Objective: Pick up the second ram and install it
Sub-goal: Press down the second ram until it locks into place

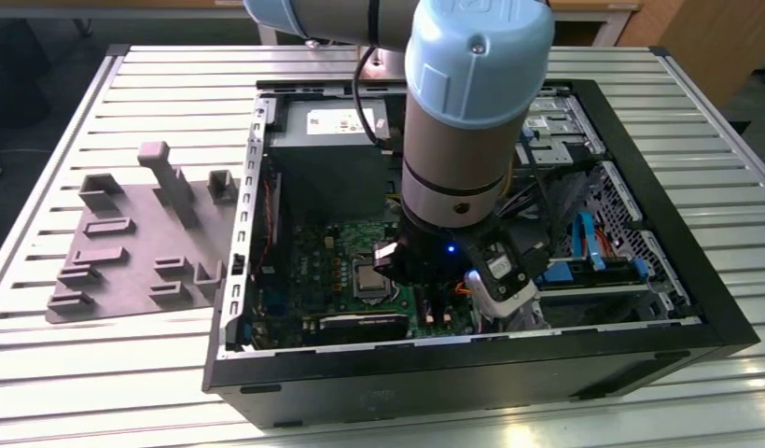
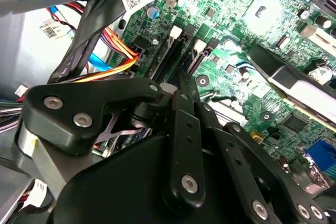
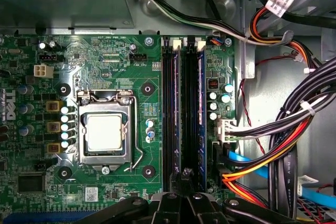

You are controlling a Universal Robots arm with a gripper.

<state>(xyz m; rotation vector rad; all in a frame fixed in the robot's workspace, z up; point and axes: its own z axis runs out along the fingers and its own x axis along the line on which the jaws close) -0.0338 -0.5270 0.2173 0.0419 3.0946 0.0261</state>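
My gripper (image 3: 185, 173) is low inside the open computer case (image 1: 681, 280), over the green motherboard (image 3: 121, 61). Its fingertips are pressed together at the near end of the row of long black memory slots (image 3: 188, 103). A thin dark stick with a bluish edge stands on edge in the slot beside the fingertips. It looks like the second ram (image 3: 176, 124), lying level along its slot. Nothing shows between the fingers. In the second wrist view the gripper (image 2: 180, 85) points at the same slots (image 2: 169, 59). The exterior view shows the gripper (image 1: 448, 273) beside the processor socket (image 1: 371, 280).
A filled processor socket (image 3: 104, 132) sits beside the slots. Bundles of black, red, orange and yellow cables (image 3: 283, 145) crowd the other side, next to the metal drive bay. A grey fixture plate (image 1: 133, 243) lies on the slatted table at the exterior view's left.
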